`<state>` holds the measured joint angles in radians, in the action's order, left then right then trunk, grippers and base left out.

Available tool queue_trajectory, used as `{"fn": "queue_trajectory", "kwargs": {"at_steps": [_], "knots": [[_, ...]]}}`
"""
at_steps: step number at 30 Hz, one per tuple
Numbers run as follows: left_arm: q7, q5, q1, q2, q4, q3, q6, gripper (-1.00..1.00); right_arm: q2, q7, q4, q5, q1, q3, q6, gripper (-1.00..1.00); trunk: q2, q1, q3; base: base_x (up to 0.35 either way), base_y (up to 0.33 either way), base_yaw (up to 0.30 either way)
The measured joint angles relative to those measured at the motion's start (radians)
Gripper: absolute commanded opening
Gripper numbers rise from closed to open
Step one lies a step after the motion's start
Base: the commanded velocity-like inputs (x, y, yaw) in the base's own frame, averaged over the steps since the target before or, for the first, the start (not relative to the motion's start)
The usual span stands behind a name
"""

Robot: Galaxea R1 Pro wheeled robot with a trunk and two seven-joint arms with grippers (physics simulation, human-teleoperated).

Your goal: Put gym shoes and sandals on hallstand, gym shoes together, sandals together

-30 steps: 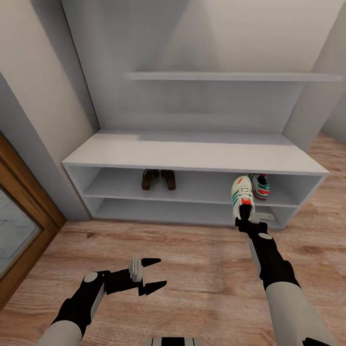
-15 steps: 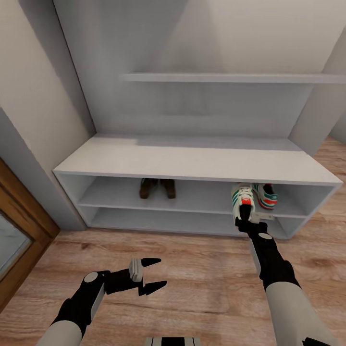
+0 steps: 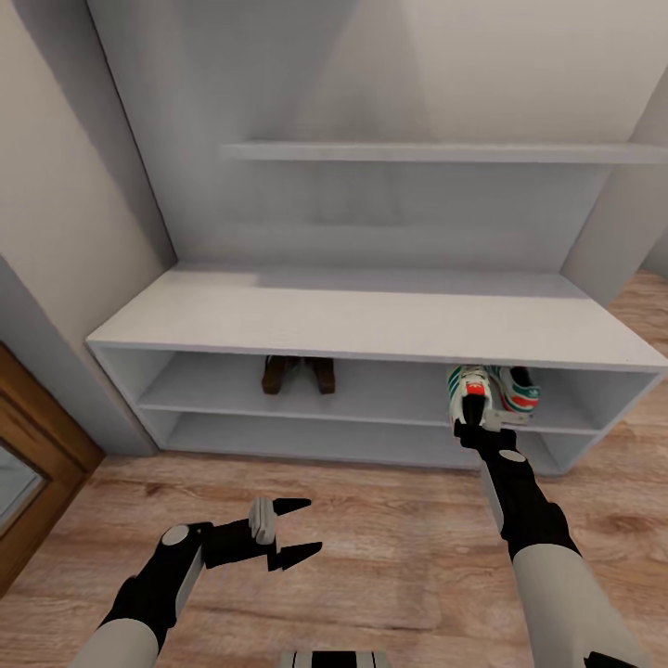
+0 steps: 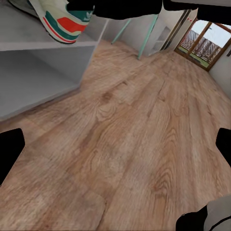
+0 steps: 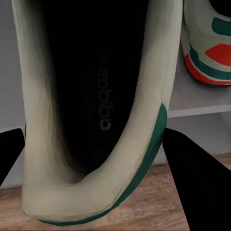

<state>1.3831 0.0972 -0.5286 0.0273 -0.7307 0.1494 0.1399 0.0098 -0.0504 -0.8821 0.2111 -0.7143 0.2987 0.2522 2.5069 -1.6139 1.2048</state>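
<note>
Hallstand, wide pale grey-white rack with two open shelf rows, looming closer than a second ago. On its upper shelf, dark brown leather sandals side by side at left; cream-white green-striped gym shoe at right. Second matching sneaker clamped by the heel in right gripper, toe nosing under the top board. Risk: snagging the board edge, or nudging its neighbour. Left gripper low over the plank floor, jaws spread, empty.

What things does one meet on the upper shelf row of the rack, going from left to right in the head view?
Sandals → held gym shoe, in the right gripper → second gym shoe, already on the shelf.
</note>
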Motion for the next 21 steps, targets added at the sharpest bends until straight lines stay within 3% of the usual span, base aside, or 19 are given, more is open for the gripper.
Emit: {"fn": "queue_trajectory", "kwargs": {"at_steps": [6,21], "knots": [[0.0,0.0,0.0,0.001,0.0,0.0,-0.001,1.0,0.0,0.0,0.0,0.0,0.0,0.0,0.0,-1.0,0.0,0.0,0.0,0.039,-0.01,0.0],[0.0,0.0,0.0,0.006,0.0,0.0,0.0,1.0,0.0,0.0,0.0,0.0,0.0,0.0,0.0,-1.0,0.0,0.0,0.0,0.143,-0.072,0.0]]}}
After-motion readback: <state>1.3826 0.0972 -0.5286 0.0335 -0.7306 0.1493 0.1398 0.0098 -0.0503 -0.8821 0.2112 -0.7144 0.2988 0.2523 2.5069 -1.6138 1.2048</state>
